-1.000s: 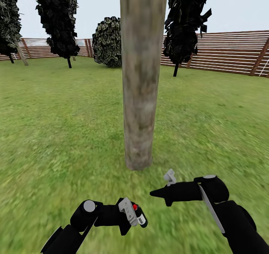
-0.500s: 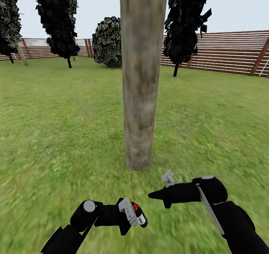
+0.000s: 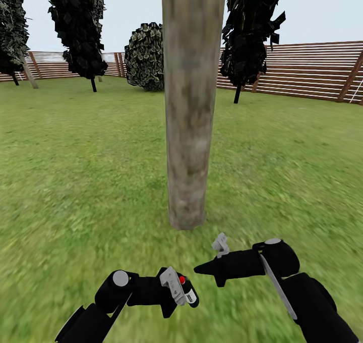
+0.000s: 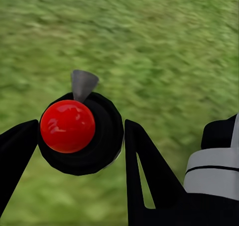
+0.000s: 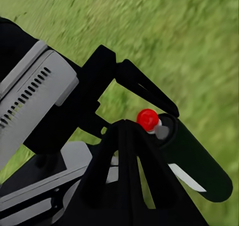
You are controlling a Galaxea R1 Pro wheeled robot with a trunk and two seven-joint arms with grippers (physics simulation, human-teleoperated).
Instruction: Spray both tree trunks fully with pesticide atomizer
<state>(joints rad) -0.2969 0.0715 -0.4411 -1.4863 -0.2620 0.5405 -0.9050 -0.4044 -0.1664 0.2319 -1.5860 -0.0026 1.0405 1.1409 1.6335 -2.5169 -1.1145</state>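
Note:
A thick grey-brown mottled tree trunk (image 3: pixel 189 106) rises from the lawn straight ahead of me. Low in the head view, my left gripper (image 3: pixel 180 287) is shut on the pesticide atomizer (image 3: pixel 187 291), a small black can with a red cap. The left wrist view looks down on the atomizer's (image 4: pixel 79 131) red cap and grey nozzle between two black fingers (image 4: pixel 144 171). My right gripper (image 3: pixel 197 269) is shut and empty, pointing left, just right of and above the atomizer. In the right wrist view its joined tips (image 5: pixel 124 128) sit close to the atomizer (image 5: pixel 191 158).
Green lawn (image 3: pixel 75 181) spreads all around the trunk. A brown slatted fence (image 3: pixel 302 68) runs along the back. Thin-trunked dark trees (image 3: pixel 75 25) (image 3: pixel 249 30) and a round bush (image 3: pixel 146 55) stand near the fence.
My right gripper has moved left and a little down, closer to the left gripper and the atomizer. The left arm and the view have stayed still.

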